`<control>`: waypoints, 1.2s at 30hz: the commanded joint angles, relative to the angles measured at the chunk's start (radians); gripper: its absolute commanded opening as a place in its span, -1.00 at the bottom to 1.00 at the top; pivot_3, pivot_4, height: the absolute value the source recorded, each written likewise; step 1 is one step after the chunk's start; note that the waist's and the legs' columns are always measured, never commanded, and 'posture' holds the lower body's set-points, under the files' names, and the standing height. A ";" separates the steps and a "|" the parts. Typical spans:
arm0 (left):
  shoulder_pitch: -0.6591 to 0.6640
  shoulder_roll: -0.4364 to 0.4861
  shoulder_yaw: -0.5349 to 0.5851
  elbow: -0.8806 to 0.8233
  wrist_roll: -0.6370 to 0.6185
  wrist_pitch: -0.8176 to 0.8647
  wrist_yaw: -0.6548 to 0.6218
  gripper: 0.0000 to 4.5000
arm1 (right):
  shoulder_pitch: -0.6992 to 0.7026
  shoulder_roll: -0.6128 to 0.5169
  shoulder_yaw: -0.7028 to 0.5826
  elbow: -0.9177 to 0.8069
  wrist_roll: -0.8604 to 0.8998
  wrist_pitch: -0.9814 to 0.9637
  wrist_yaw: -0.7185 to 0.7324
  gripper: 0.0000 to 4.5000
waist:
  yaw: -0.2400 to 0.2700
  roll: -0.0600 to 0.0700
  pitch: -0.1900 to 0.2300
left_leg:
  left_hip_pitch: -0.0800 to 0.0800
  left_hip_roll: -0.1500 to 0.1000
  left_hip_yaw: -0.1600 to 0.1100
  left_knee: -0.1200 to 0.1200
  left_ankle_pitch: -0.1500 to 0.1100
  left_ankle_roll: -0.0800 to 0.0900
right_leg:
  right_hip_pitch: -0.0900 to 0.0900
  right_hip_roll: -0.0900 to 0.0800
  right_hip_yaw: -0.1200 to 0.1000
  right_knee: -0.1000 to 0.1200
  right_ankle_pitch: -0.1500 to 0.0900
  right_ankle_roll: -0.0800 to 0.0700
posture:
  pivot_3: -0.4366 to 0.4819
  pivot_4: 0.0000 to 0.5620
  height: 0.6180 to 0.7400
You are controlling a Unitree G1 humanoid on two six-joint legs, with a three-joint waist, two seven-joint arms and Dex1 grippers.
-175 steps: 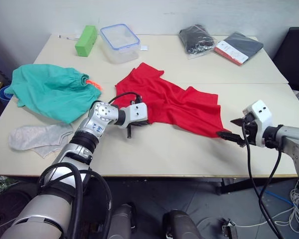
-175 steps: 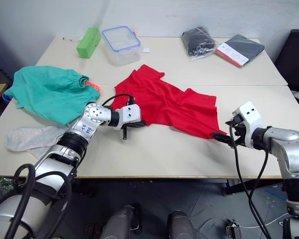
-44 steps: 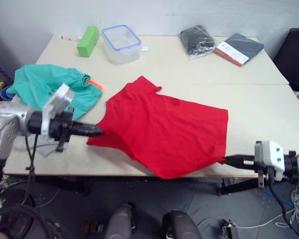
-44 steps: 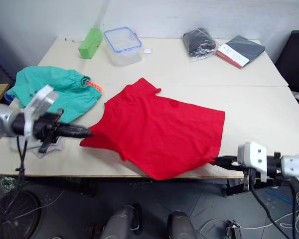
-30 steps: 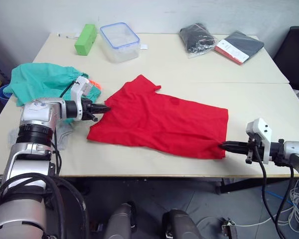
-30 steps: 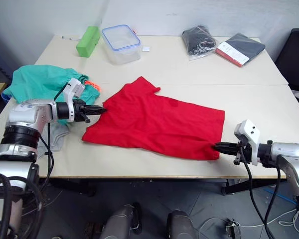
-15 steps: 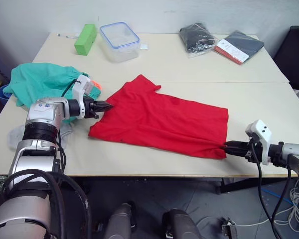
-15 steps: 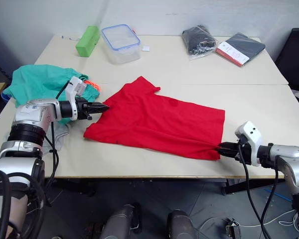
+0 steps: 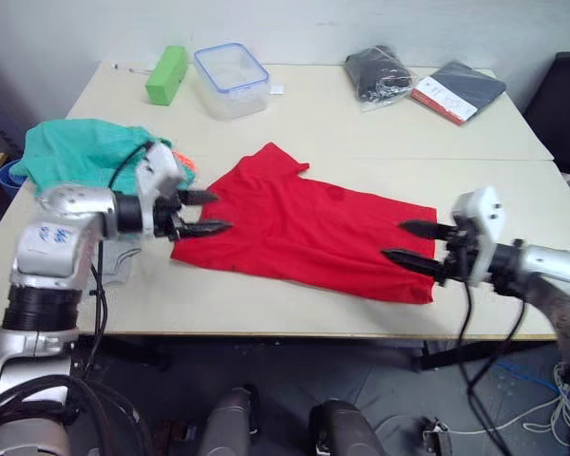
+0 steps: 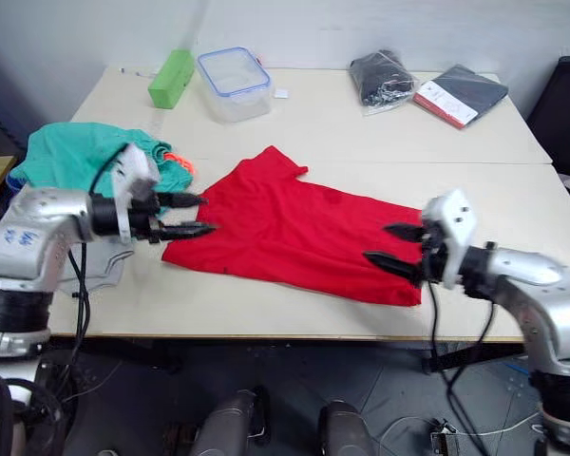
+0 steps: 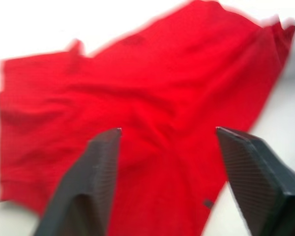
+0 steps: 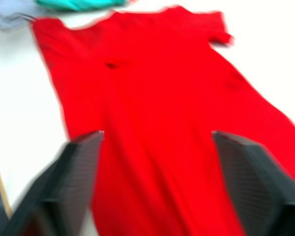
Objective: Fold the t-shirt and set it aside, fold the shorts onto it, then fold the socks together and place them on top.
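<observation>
The red t-shirt [image 9: 304, 223] lies spread flat on the middle of the table, collar end toward my left gripper. My left gripper [image 9: 218, 212] stands open at the shirt's left edge, holding nothing, its fingers [image 11: 88, 187] above the cloth [image 11: 137, 93]. My right gripper [image 9: 394, 240] is open above the shirt's right hem with nothing in it; its view looks along the shirt [image 12: 157, 98]. The teal-green shorts [image 9: 76, 161] lie bunched at the far left. A light-grey sock [image 9: 119, 256] lies below them, partly hidden behind my left arm.
At the back of the table [image 9: 513, 199] sit a green block [image 9: 165, 74], a clear box with a blue rim [image 9: 232, 79], a black bagged bundle [image 9: 377, 72] and a dark flat packet [image 9: 458, 90]. A black chair [image 9: 565, 104] stands at the right.
Both grippers have opened and let go of the t-shirt's edges. The right gripper has moved up and inward over the hem. The shirt stays flat.
</observation>
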 commanded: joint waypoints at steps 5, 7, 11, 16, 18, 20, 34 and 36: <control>0.068 -0.022 -0.136 0.042 0.177 -0.169 0.076 -0.74 | 0.034 0.006 0.297 -0.017 -0.260 -0.120 -0.041 -0.78 | 0.004 0.000 0.000 | -0.002 0.000 0.001 -0.001 0.000 0.000 | -0.002 0.000 0.000 0.000 0.000 0.000 | -0.05 -0.47 1.00; 0.076 -0.033 -0.152 0.073 0.207 -0.178 0.100 -0.88 | 0.084 -0.020 0.324 -0.003 -0.308 -0.149 -0.030 -0.99 | 0.012 0.000 0.000 | -0.001 -0.001 0.001 -0.001 0.000 0.000 | -0.002 0.000 0.000 0.000 0.000 0.000 | -0.05 -0.47 1.00; 0.111 -0.023 -0.143 0.125 0.233 -0.232 0.103 -0.88 | 0.194 -0.089 0.261 0.040 -0.356 -0.194 -0.027 -0.99 | 0.017 -0.001 -0.001 | 0.001 -0.001 0.001 0.000 0.000 0.001 | 0.000 -0.001 0.000 0.000 0.000 0.000 | -0.05 -0.47 1.00; 0.149 -0.010 -0.097 0.153 0.203 -0.221 0.097 -0.88 | 0.347 -0.146 0.087 0.094 -0.284 -0.176 0.014 -0.99 | 0.027 -0.003 -0.003 | 0.009 -0.001 0.000 -0.002 -0.003 0.002 | 0.010 -0.002 -0.001 -0.003 0.000 0.000 | -0.05 -0.47 1.00; 0.156 -0.008 -0.075 0.146 0.183 -0.198 0.090 -0.88 | 0.387 -0.132 -0.019 0.110 -0.200 -0.120 0.027 -0.99 | 0.027 -0.006 -0.006 | 0.011 -0.001 0.000 -0.002 -0.004 0.004 | 0.012 -0.002 -0.001 -0.004 0.000 0.000 | -0.05 -0.47 1.00; 0.164 -0.002 -0.060 0.137 0.177 -0.192 0.084 -0.88 | 0.407 -0.122 -0.108 0.108 -0.115 -0.069 0.049 -0.99 | 0.024 -0.006 -0.006 | 0.011 0.000 0.000 -0.002 -0.006 0.006 | 0.013 -0.002 -0.001 -0.005 0.000 0.000 | -0.05 -0.47 1.00; 0.110 -0.041 -0.063 0.087 0.150 -0.158 0.063 -0.88 | 0.181 -0.064 -0.091 -0.001 0.102 0.135 -0.047 -0.99 | 0.004 -0.003 -0.006 | 0.010 0.000 0.000 -0.009 -0.005 0.004 | 0.008 -0.001 0.000 -0.006 0.000 0.000 | -0.05 -0.47 1.00; 0.107 -0.041 -0.068 0.088 0.153 -0.160 0.059 -0.88 | 0.198 -0.079 0.000 0.016 -0.017 0.077 -0.082 -0.99 | 0.005 -0.003 -0.006 | 0.008 -0.001 0.001 -0.009 -0.003 0.001 | 0.007 -0.002 0.000 -0.006 0.000 0.000 | -0.05 -0.47 1.00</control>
